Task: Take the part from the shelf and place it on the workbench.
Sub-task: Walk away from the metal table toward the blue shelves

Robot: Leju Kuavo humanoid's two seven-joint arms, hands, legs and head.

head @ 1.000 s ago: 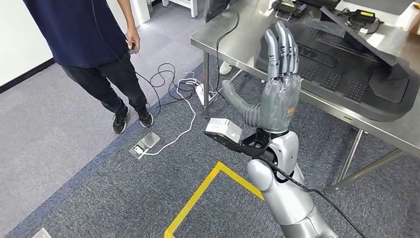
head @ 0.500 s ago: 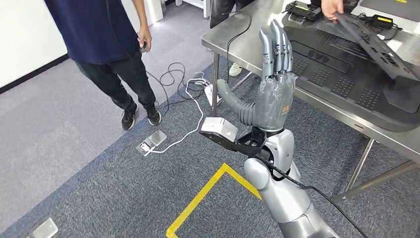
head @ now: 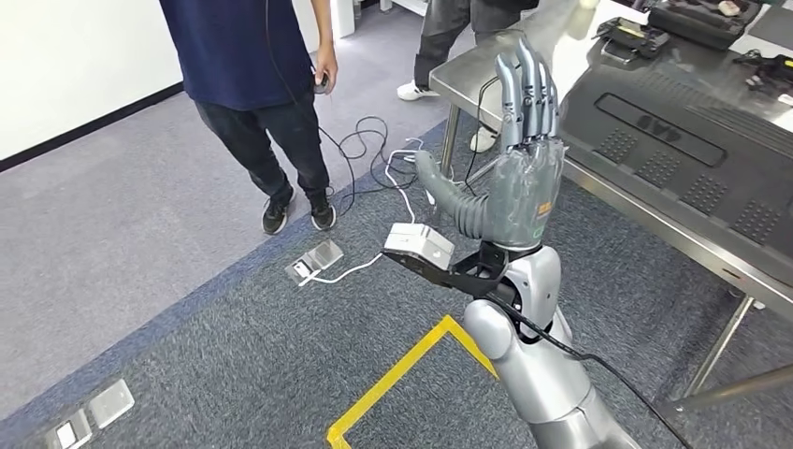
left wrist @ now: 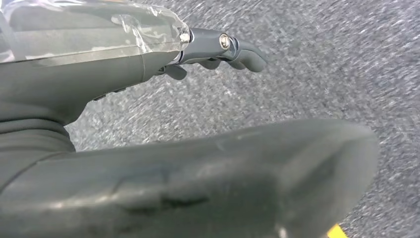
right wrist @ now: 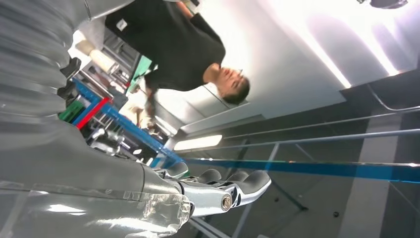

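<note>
Fingers of the right hand (head: pixel 524 178) stand straight up and together at the centre of the head view, thumb splayed toward the left of the frame, palm bare and grasping nothing. Its silver arm (head: pixel 538 360) rises from the lower right of the frame, with a small grey wrist camera box (head: pixel 420 245) jutting left just below the wrist. The black moulded part (head: pixel 687 150) lies on the steel workbench (head: pixel 655 201) in the upper right of the frame, well apart from the raised hand. In the left wrist view the left hand (left wrist: pixel 148 99) hangs over grey carpet (left wrist: pixel 317 64), its thumb (left wrist: pixel 218 173) stretched across the lower frame and its fingertips (left wrist: pixel 242 52) curling lightly at the top, with nothing between them. A person in a dark blue shirt (head: pixel 248 51) stands at the upper left of the head view, near tangled cables (head: pixel 374 154) on the floor. A yellow tape line (head: pixel 397 383) marks the carpet at lower centre.
</note>
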